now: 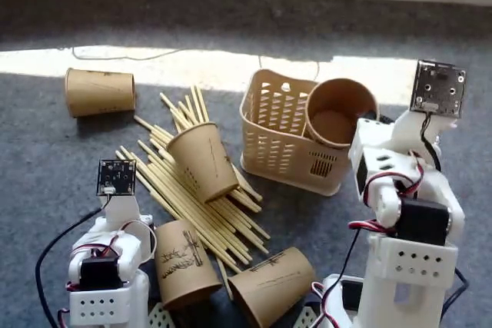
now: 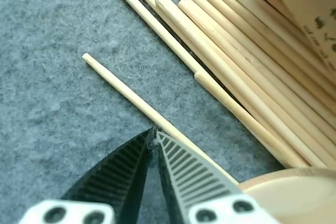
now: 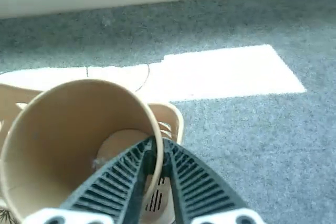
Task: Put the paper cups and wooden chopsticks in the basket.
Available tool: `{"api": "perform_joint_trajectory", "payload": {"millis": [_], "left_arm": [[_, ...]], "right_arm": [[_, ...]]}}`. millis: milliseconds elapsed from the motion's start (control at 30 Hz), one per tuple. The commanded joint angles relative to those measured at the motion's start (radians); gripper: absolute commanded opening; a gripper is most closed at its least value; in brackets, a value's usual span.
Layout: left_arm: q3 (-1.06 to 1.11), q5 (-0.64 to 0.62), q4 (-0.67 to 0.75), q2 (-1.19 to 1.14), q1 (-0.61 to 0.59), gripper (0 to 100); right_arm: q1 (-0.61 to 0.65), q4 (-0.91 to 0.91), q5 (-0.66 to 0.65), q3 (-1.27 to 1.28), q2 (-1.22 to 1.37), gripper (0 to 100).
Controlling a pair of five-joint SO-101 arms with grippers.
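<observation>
Firmly on cup (image 3: 58, 140) rim, right pincer (image 3: 156, 144).

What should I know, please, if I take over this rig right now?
Left gripper: shut, tips at a lone chopstick; I cannot tell if it is pinched.
Right gripper: shut on the held cup at its rim, cup tilted at the basket.
Done: no cup released yet, as far as I can see.
Left: the held cup, far cup, cup on the pile, two near cups, chopstick pile.
</observation>
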State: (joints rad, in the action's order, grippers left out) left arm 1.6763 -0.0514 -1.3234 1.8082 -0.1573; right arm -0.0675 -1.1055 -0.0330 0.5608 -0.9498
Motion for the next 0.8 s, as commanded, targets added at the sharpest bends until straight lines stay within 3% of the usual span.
{"api": "perform_joint_trajectory", "payload": {"millis": [0,133,367,767], "left_arm": [[0.019,0.008,-0.003,0.010,-0.002,1],[0.019,0.008,-0.003,0.010,-0.002,1],[0.019,0.008,-0.003,0.010,-0.002,1],[0.019,0.008,-0.003,0.010,-0.002,1]], "right_arm": [[-0.001,-0.004,0.005,-0.054,0.025,0.9],[-0.001,-0.004,0.005,-0.054,0.033,2.0],[-0.001,-0.007,0.005,-0.059,0.024,18.2],[0.045,-0.145,0.000,-0.182,-0.053,18.7]]}}
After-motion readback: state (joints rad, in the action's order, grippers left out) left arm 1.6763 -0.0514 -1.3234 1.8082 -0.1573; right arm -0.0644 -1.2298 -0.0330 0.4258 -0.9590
